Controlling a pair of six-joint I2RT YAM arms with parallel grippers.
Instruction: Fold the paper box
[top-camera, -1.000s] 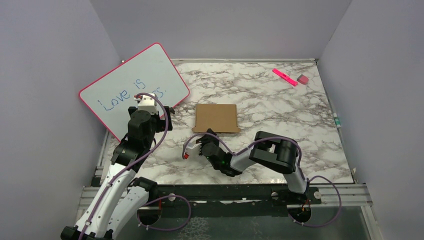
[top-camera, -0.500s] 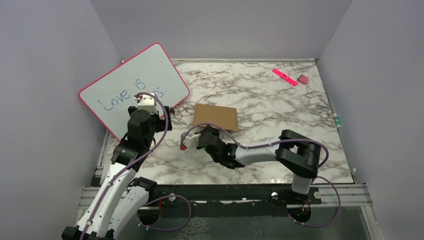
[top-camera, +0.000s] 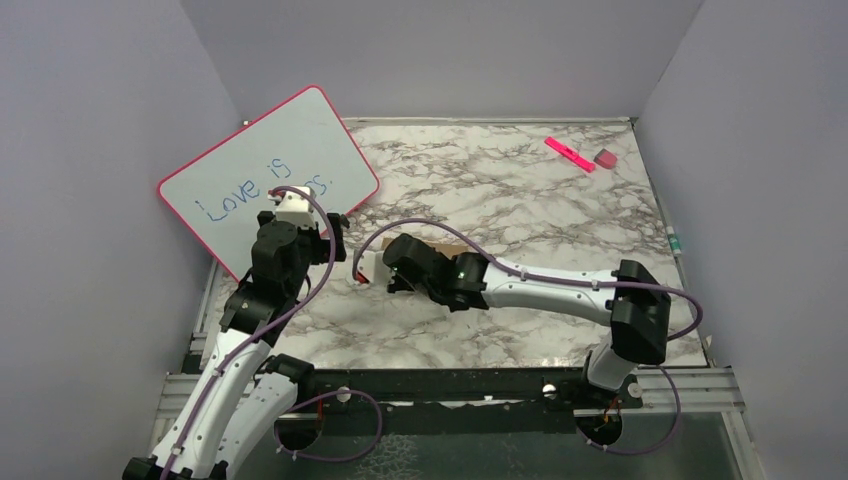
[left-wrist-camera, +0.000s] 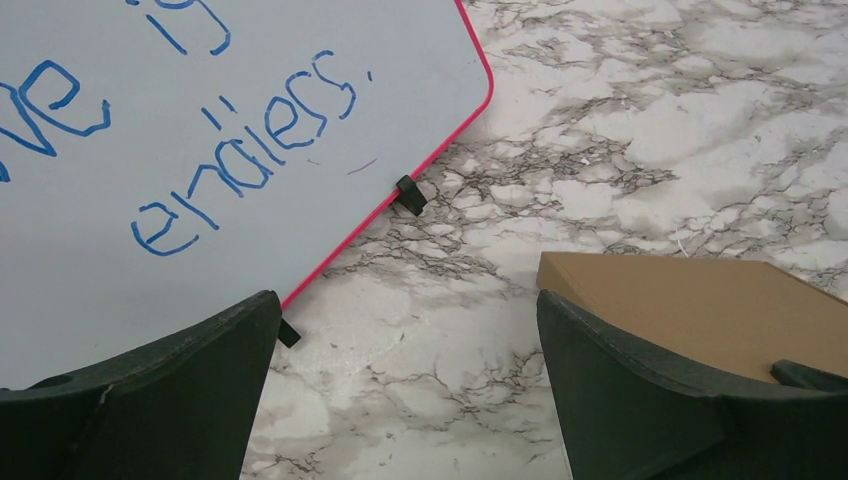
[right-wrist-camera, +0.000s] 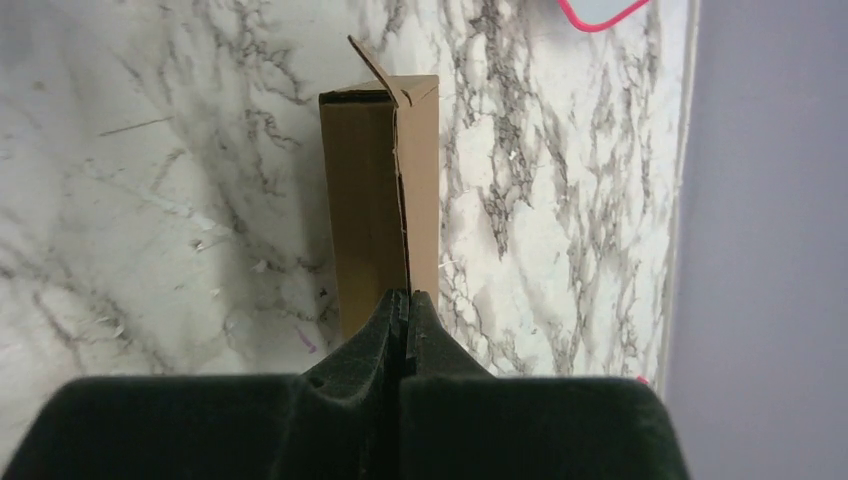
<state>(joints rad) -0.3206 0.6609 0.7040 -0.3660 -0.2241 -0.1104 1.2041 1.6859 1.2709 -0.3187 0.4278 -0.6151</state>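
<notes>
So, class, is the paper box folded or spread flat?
Folded: the paper box shows two faces meeting at an edge; one end flap sticks out.

The paper box (right-wrist-camera: 380, 200), of plain brown cardboard, is folded into shape on the marbled tabletop (right-wrist-camera: 150, 200). A small flap is seen raised at one end.

Bench (top-camera: 560, 215): white marble pattern w/ grey veins, walled on three sides. Brown cardboard box (left-wrist-camera: 690, 305) lay approx. mid-bench, left of centre. Pink-framed whiteboard (top-camera: 265, 170) w/ blue writing sat at far left, tilted, one corner over the marble near the box but not touching it. Pink marker (top-camera: 569, 154) and eraser (top-camera: 605, 158) lay just beside each other at far right, well apart from the box.
</notes>
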